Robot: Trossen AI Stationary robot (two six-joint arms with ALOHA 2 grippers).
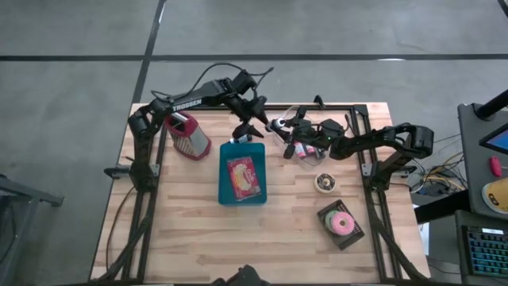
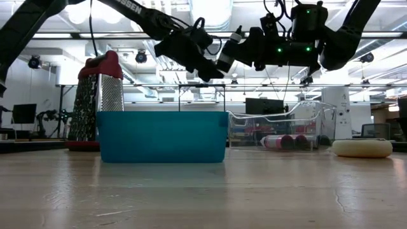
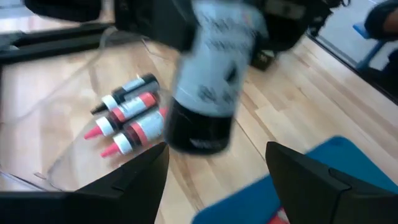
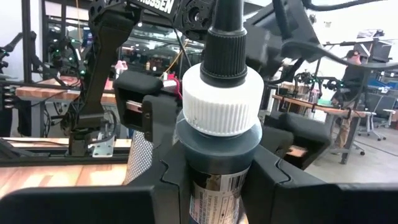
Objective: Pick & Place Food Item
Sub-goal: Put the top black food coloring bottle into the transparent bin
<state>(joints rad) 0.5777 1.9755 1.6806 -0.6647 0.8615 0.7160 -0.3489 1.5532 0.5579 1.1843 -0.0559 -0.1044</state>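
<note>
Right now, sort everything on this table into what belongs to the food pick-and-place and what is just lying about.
In the job:
dark bottle, clamped in the right gripper
left gripper, open, close by it
blue bin, with a packet inside
clear tray of tubes, probably

Lying about:
grater
pink doughnut
cream ring

A light wooden bench (image 1: 190, 230) stands on a grey concrete floor (image 1: 71, 95) crossed by dark seams. Beyond it lies an open workshop with bright ceiling lights (image 2: 213, 9), monitors (image 2: 24, 113) and further benches (image 4: 50, 92).
</note>
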